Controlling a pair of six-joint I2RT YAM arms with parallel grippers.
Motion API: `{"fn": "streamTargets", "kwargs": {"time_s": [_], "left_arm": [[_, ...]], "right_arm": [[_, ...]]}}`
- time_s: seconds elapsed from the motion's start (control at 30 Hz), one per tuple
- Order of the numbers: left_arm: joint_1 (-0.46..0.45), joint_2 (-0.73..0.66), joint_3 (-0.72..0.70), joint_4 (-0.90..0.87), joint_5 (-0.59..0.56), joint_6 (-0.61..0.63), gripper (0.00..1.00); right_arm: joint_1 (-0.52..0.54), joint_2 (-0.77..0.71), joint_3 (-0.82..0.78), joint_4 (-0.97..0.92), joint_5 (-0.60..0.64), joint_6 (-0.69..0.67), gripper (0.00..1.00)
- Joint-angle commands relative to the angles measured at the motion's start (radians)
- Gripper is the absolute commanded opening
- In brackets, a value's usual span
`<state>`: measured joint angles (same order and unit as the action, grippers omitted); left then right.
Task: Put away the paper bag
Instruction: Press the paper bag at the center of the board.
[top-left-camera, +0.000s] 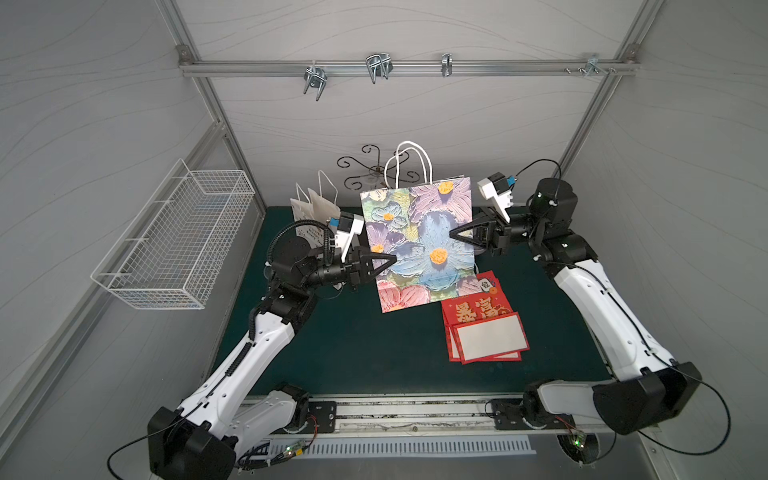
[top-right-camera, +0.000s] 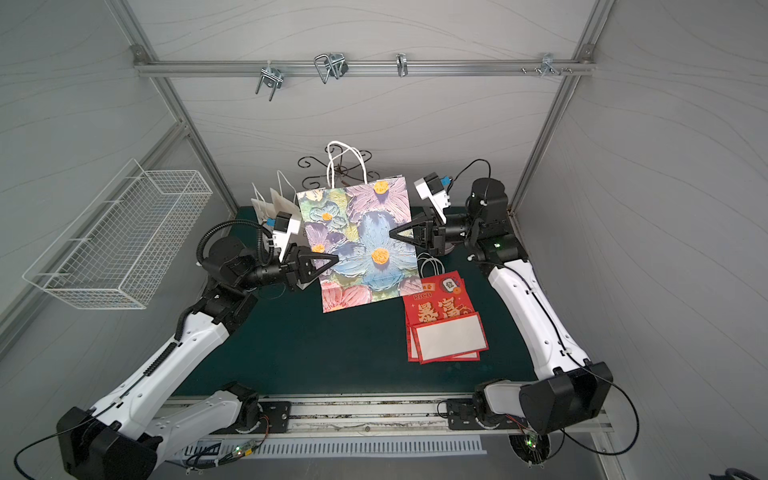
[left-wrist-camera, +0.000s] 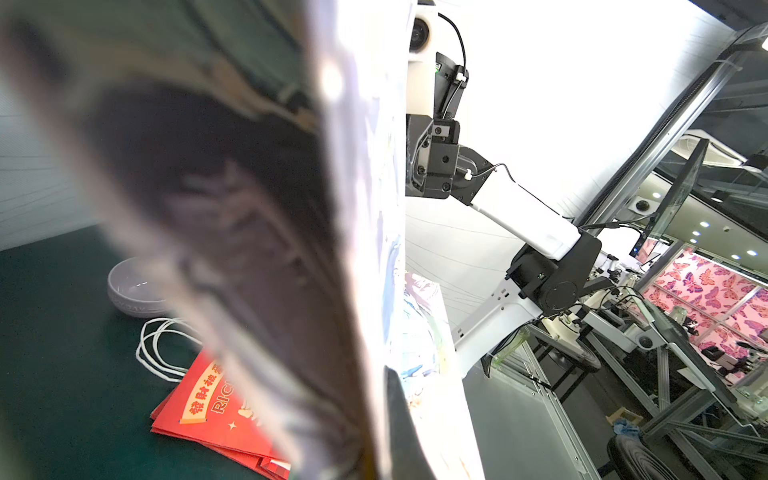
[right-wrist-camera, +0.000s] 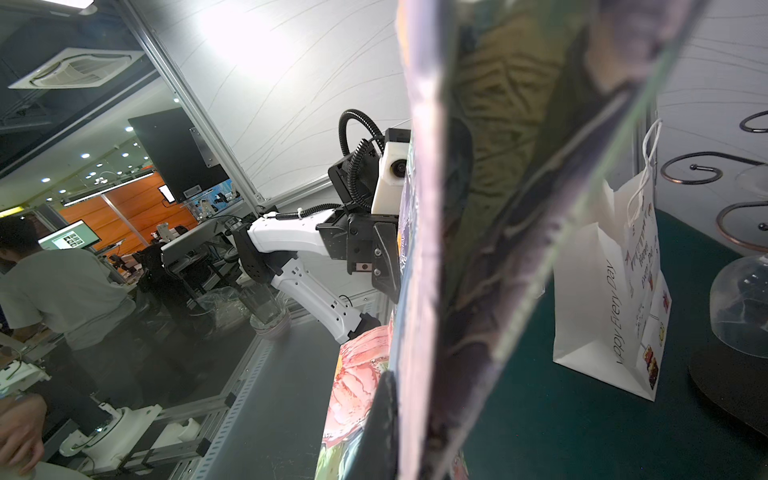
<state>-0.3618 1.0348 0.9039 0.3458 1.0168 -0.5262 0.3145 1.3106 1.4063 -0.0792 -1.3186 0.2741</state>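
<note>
The floral paper bag (top-left-camera: 417, 245) is upright over the middle of the counter (top-left-camera: 353, 353). The left hand (top-left-camera: 392, 259) pinches its 9 o'clock edge, the right hand (top-left-camera: 453, 233) its 3 o'clock edge. It looks light, stiff but easily creased; side folds or rope handles (top-left-camera: 409, 164) are probably safest.

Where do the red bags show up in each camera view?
Top view: red bags lie flat on the mat, at the lower right corner of the floral bag.
Top view: same spot, beside the floral bag.
Left wrist: on the mat, beyond the blurred floral bag.
Right wrist: not in it.
Shared landmark: the floral bag, seen in every view.
</note>
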Motion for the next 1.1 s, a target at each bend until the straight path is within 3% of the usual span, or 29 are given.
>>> {"fn": "streamTargets", "kwargs": {"time_s": [0.0,0.07,0.1,0.2,0.3,0.4,0.6,0.77,1.07], "left_arm": [[0.003,-0.01,0.039,0.0,0.018,0.014,0.0],[0.003,-0.01,0.046,-0.023,-0.002,0.027,0.0],[0.003,-0.009,0.051,-0.031,-0.009,0.03,0.0],[0.006,-0.007,0.064,-0.061,-0.043,0.043,0.0],[0.011,-0.017,0.063,-0.085,-0.1,0.062,0.0],[0.012,-0.022,0.066,-0.116,-0.172,0.079,0.0],[0.013,-0.021,0.086,-0.086,-0.256,0.037,0.0],[0.014,-0.01,0.13,-0.057,-0.265,-0.023,0.0],[0.011,0.057,0.161,0.144,-0.08,-0.217,0.0]], "right_arm": [[-0.018,-0.023,-0.004,0.002,0.023,0.01,0.07],[-0.032,-0.04,0.0,-0.055,0.051,-0.028,0.36],[-0.04,-0.052,0.002,-0.089,0.066,-0.051,0.45],[-0.084,-0.112,-0.009,-0.21,0.146,-0.146,0.59],[-0.133,-0.198,-0.061,-0.276,0.257,-0.221,0.64],[-0.145,-0.305,-0.135,-0.367,0.447,-0.359,0.72],[-0.145,-0.448,-0.284,-0.489,0.678,-0.522,0.77],[-0.144,-0.459,-0.349,-0.566,0.661,-0.591,0.78],[-0.143,-0.373,-0.324,-0.426,0.364,-0.613,0.82]]}}
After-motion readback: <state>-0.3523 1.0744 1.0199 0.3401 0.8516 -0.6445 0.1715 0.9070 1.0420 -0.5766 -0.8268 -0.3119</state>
